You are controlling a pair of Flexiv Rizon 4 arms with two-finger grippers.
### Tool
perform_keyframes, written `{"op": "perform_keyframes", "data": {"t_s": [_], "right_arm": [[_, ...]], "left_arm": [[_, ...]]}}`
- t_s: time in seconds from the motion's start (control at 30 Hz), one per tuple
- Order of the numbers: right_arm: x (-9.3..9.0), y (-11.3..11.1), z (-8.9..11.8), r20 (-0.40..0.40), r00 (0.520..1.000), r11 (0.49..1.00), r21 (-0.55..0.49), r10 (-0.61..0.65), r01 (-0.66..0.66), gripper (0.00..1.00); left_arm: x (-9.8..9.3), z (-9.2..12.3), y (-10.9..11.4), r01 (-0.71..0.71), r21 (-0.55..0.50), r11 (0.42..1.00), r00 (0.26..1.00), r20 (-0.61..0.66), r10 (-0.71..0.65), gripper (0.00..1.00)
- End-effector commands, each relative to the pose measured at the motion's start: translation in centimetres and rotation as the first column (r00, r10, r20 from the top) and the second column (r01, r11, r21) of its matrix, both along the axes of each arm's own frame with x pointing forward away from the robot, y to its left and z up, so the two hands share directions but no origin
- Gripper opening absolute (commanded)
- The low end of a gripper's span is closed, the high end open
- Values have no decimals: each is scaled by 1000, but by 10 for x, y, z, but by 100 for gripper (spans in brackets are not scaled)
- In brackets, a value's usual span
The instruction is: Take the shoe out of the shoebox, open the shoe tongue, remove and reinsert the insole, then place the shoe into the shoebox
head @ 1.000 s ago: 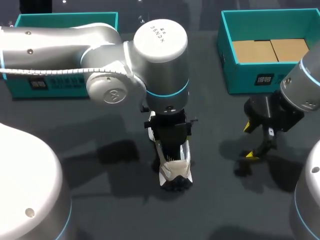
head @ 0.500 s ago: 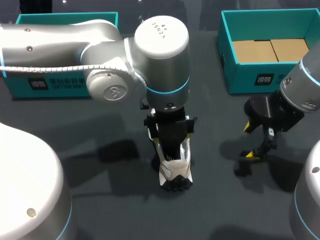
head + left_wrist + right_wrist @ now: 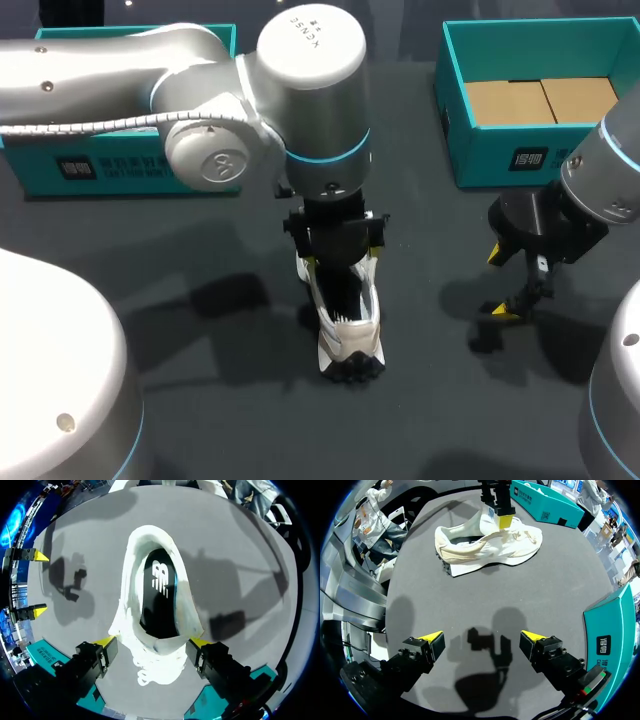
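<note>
The white shoe (image 3: 350,335) lies on the counter (image 3: 200,400) at frame centre, between the tips of the wide-spread left gripper (image 3: 152,641). The right gripper (image 3: 498,284), also spread wide, hangs at right, well apart from the shoe.

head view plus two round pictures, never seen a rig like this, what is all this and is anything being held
This is a robot with two arms at a dark table. The head view looks down from above and behind. Each round picture comes from a camera on one arm's wrist. A white shoe sits on the table, and an open teal shoebox stands at the far right. The left gripper is down over the shoe; I cannot tell whether it grips it. The right gripper is open and holds nothing.
</note>
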State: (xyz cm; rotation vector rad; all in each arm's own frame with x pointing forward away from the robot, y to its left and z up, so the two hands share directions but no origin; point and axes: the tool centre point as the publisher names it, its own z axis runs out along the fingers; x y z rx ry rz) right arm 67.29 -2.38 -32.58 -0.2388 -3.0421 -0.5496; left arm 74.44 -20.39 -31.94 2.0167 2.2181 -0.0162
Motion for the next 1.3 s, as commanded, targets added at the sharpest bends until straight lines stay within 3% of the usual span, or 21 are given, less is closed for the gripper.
{"op": "perform_keyframes", "data": {"t_s": [0.03, 0.2, 0.37, 0.5, 0.8, 1.3], "right_arm": [[-1, 0, 0, 3, 1000, 1000, -2, -1, 1, 100], [-1, 0, 0, 3, 1000, 1000, -2, -1, 1, 100], [-1, 0, 0, 3, 1000, 1000, -2, -1, 1, 100], [-1, 0, 0, 3, 1000, 1000, -2, -1, 1, 100], [-1, 0, 0, 3, 1000, 1000, -2, -1, 1, 100], [-1, 0, 0, 3, 1000, 1000, -2, -1, 1, 100]], "left_arm": [[2, 6, 7, 5, -4, 1000, 1000, 4, -5, 89], [9, 16, 9, 3, -4, 1000, 1000, 17, -3, 84], [20, 27, 11, -8, -24, 1000, 1000, 22, 9, 54], [27, 32, 12, -14, -46, 999, 1000, 11, 14, 44], [30, 38, 10, -3, -71, 997, 1000, -4, 3, 39], [-5, 6, 7, 4, -89, 996, 997, -71, -11, 30]]}}
